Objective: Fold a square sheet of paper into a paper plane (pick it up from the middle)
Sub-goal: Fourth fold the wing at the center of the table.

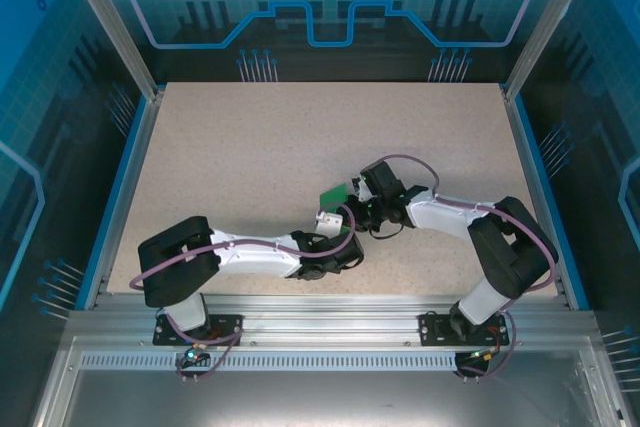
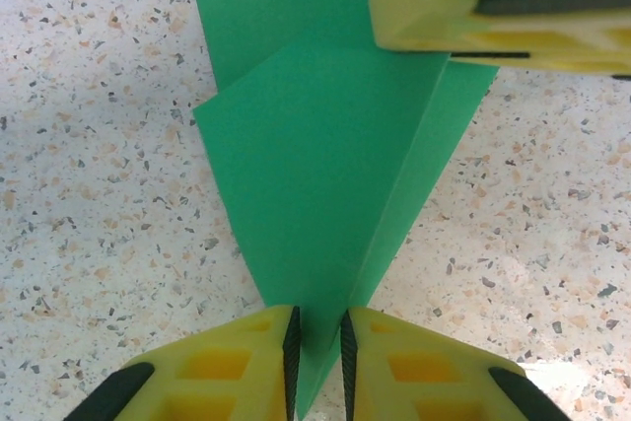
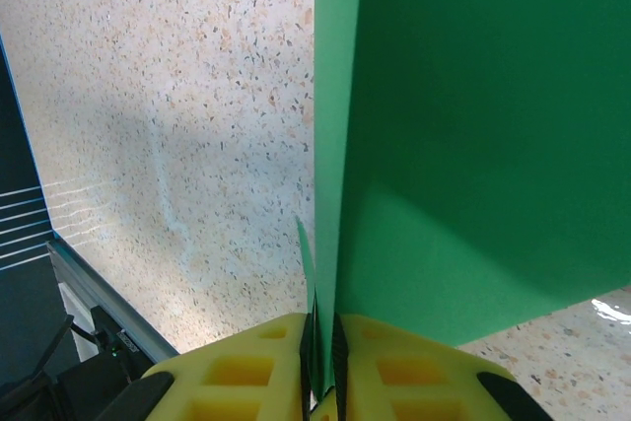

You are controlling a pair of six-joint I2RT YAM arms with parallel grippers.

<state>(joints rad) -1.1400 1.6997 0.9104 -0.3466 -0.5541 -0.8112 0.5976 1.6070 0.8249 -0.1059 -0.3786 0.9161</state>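
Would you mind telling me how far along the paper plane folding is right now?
Done: the green paper is already folded to a pointed wedge with layered flaps. In hand: the right gripper is slightly open around one edge, while the left gripper brackets the tip; firm hold unclear. Left: no distinct wings visible yet, so those folds probably remain.

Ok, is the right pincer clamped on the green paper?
No, the right pincer only has the edge of the green paper between its two slightly open fingers.
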